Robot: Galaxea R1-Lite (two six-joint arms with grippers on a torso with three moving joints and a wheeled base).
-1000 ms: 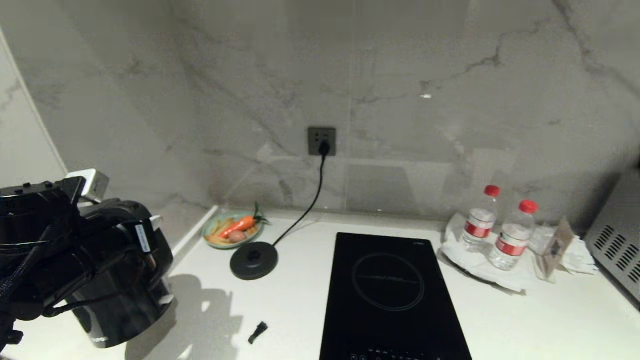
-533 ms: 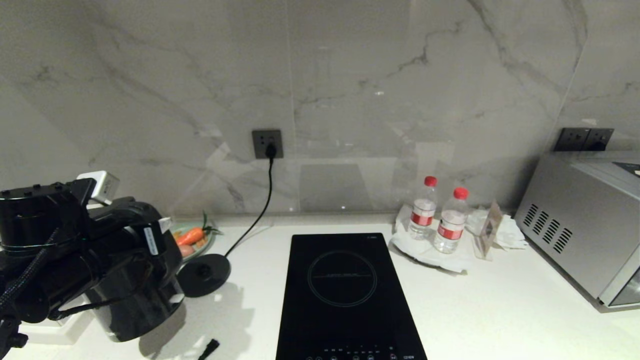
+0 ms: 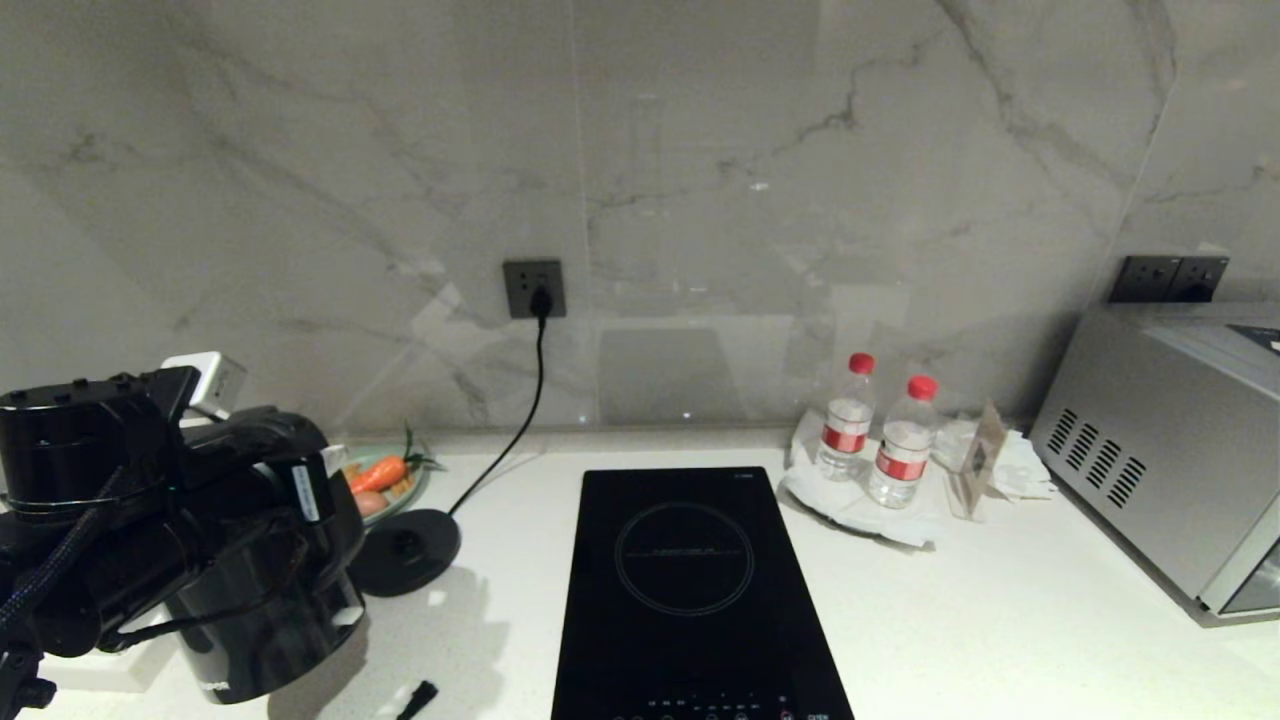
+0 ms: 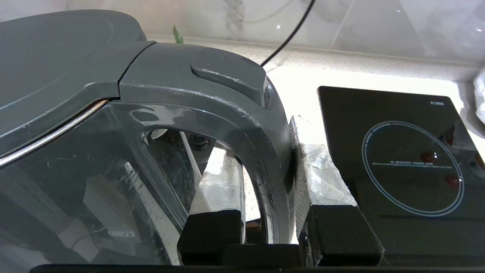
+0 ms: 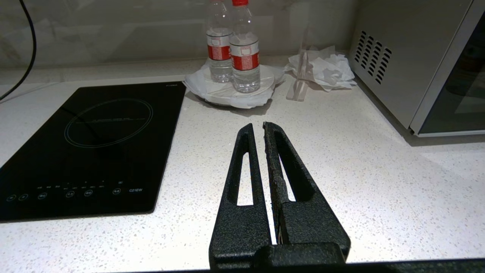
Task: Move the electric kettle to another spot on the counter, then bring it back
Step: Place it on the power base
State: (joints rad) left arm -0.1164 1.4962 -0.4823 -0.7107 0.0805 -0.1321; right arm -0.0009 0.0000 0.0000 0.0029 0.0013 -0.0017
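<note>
The electric kettle (image 3: 265,625), glossy black, is at the left end of the counter (image 3: 1000,620), left of its power base. My left gripper (image 4: 265,151) is shut on the kettle's loop handle (image 4: 242,113), one padded finger inside the loop and the other outside. My left arm (image 3: 100,500) hides most of the kettle's top in the head view. I cannot tell whether its bottom touches the counter. My right gripper (image 5: 256,127) is shut and empty, well above the speckled counter (image 5: 379,182), outside the head view.
The round power base (image 3: 405,550) stands with its cord plugged into a wall socket (image 3: 533,288). A plate with a carrot (image 3: 385,480) lies behind it. A black induction hob (image 3: 690,590), two water bottles (image 3: 875,435), a silver oven (image 3: 1160,450) and a small black piece (image 3: 415,697) are nearby.
The whole head view has swung to the right, bringing the silver oven into sight. The kettle stays in my left gripper's hold, at the same place relative to the arm.
</note>
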